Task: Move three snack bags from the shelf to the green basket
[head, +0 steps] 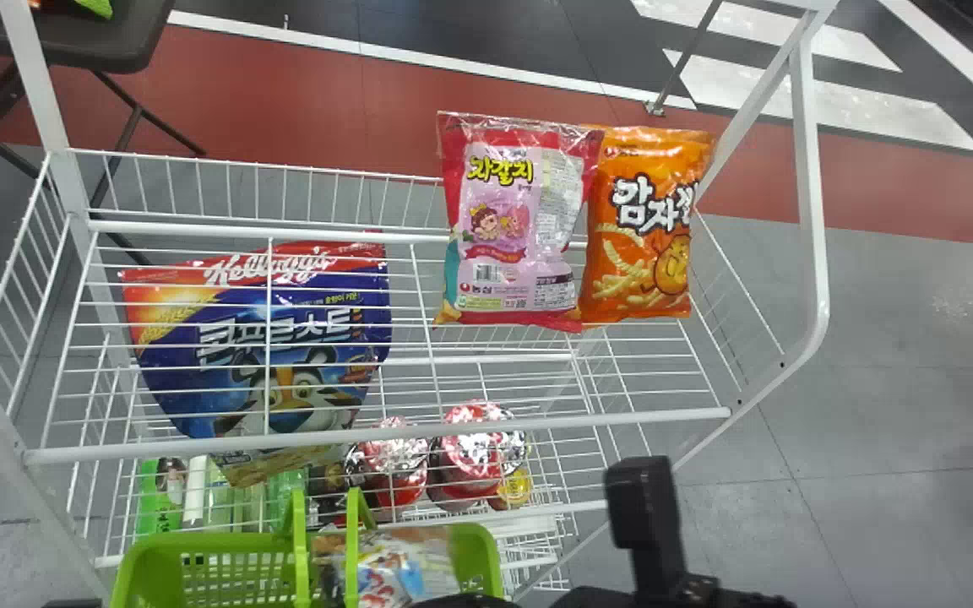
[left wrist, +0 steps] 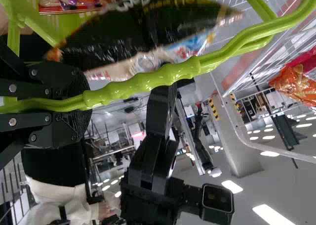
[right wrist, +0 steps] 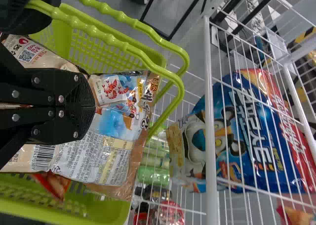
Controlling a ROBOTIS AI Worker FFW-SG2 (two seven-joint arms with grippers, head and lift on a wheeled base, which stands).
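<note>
At the bottom edge of the head view, my right gripper (head: 465, 601) is over the green basket (head: 144, 566), beside a blue-and-beige snack bag (head: 402, 574). In the right wrist view the right gripper (right wrist: 91, 106) is shut on this snack bag (right wrist: 111, 158), which lies over the basket's opening. My left gripper (left wrist: 86, 101) is shut on the basket's handle (left wrist: 163, 76); a dark bag (left wrist: 148, 29) is beside it. A pink-and-red snack bag (head: 520, 224) and an orange snack bag (head: 643, 241) stand side by side on the shelf's right part.
A blue cereal bag (head: 275, 338) stands on the left of the white wire shelf (head: 453, 431). Red-lidded cups (head: 474, 447) and green bottles (head: 157, 498) are on the level below. The shelf's white frame (head: 816, 211) rises at the right.
</note>
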